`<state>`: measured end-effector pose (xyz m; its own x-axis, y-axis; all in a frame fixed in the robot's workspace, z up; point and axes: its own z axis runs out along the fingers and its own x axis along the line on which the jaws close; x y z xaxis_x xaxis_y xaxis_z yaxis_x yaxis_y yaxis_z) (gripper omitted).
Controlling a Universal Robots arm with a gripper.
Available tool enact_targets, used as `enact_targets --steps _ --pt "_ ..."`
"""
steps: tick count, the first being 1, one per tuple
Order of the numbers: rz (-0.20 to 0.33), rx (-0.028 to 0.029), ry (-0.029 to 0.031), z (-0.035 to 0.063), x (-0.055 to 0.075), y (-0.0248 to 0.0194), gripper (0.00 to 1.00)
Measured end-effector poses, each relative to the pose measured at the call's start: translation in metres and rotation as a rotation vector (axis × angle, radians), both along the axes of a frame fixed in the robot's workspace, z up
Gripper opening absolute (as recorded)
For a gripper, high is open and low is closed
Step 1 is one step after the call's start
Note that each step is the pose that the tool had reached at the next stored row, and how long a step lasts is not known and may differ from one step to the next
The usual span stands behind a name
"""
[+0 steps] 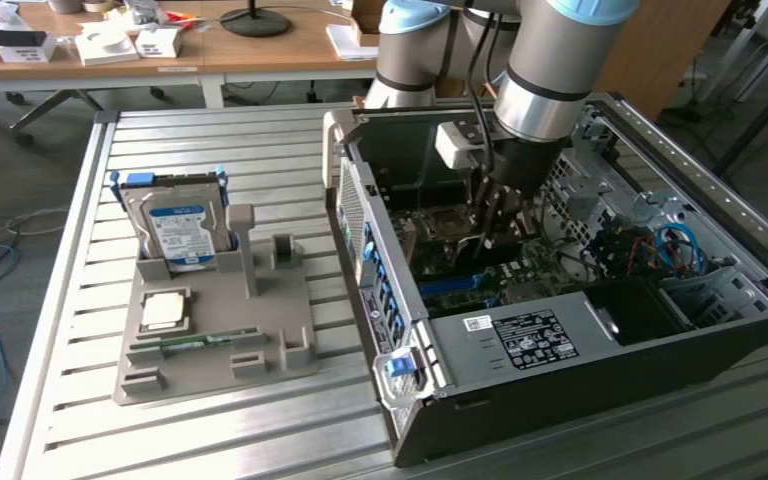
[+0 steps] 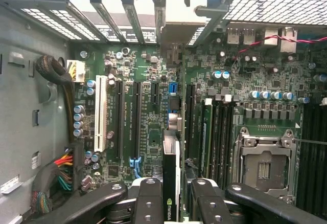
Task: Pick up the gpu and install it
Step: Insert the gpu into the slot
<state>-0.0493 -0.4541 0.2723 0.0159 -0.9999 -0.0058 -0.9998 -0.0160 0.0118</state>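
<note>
- On the ribbed metal table (image 1: 224, 130), seen from the exterior view, sits a big black computer case (image 1: 518, 340) with its side off.
- The robot arm (image 1: 544, 60), round, smooth and grey, reaches down into the case.
- Its claw (image 1: 498, 222) is low inside the case, over the green board.
- From this side I cannot tell what the claw holds.
- Toward the exterior view's left stands a grey plastic holder (image 1: 211, 350) with blocky walls.
- A shiny silver hard drive (image 1: 177, 230) stands upright in the holder.
- A flat square chip (image 1: 161, 310) lies in front of the drive.
- Just past the chip lies a thin green memory stick (image 1: 197, 340).
- Behind the table is a wooden desk (image 1: 264, 50).

- From the wrist view, the claw (image 2: 176, 185) has two thick black fingers (image 2: 148, 198) with round screw heads.
- The fingers squeeze the gpu (image 2: 170, 162) from both sides.
- The gpu is seen edge on, so it looks like a thin dark strip with a pale logo.
- It hangs over the green motherboard (image 2: 148, 132), lined up with the long slots.
- I cannot tell if it touches the board.
- A long white slot (image 2: 100, 119) and long black slots (image 2: 137, 116) lie to one side of the gpu.
- On the other side is a square silver socket (image 2: 263, 157) with a metal frame.
- Little round cans (image 2: 78, 121) with shiny tops stand by the white slot.
- A bunch of coloured wires (image 2: 64, 170) curls near the grey case wall.
</note>
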Motion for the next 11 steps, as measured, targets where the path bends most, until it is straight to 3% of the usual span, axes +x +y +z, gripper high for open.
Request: enact_targets --steps 11 --pt "0.000 0.0001 -0.0015 0.0000 -0.0066 0.0000 0.26"
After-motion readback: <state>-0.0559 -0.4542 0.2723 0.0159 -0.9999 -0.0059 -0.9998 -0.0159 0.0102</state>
